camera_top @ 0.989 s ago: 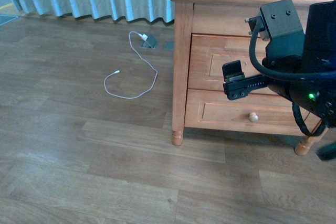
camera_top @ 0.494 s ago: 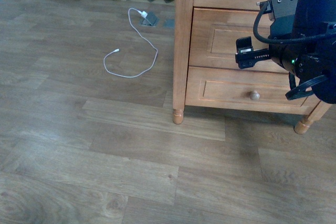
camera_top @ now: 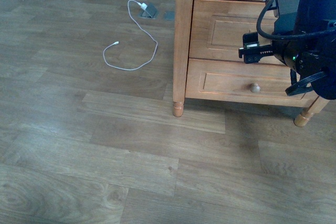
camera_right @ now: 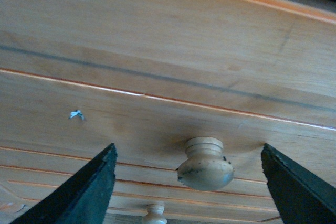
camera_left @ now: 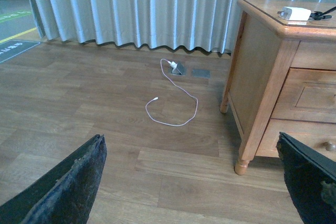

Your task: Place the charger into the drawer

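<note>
The black jointed right arm is stretched forward and shows a small green light near its wrist. The black two-fingered right gripper holds its dark fingers spread wide. The black left gripper also stands with jaws far apart and is held low.

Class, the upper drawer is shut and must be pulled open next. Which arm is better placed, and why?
Right. Its end effector is open at the drawer front, jaws either side of the knob. The left end effector hangs over the floor, apart from the nightstand.
</note>
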Robot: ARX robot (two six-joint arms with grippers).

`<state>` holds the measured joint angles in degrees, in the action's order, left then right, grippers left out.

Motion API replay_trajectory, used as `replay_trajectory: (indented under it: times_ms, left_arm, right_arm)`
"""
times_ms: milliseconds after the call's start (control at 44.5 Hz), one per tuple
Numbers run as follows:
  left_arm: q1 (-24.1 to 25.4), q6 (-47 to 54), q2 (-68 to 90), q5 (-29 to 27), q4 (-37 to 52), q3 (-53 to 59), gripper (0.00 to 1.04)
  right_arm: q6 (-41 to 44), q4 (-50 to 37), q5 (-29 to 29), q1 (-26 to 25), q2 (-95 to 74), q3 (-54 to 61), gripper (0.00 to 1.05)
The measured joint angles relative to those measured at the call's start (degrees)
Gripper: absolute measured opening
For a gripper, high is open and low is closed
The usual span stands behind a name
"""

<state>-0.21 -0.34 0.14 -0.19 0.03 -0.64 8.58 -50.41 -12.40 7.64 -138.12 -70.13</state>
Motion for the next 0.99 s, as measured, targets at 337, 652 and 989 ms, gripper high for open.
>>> replay_trajectory:
  times_ms: [337, 652, 989]
  left_arm:
    - [0.00, -0.02, 0.00, 0.02, 0.00, 0.00, 0.99]
    - [0.00, -0.02, 0.00, 0.00, 0.00, 0.00, 0.99]
    - [0.00, -0.02, 0.00, 0.02, 0.00, 0.00, 0.99]
  right_arm:
    - [0.39, -0.15, -0.17, -0.33, -0.13, 0.00, 0.31]
    - [0.98, -0.13, 1.44, -0.79, -0.07, 0.48, 0.23]
    - [-4.09, -4.87, 11.10, -2.56, 12.90, 22.88, 0.22]
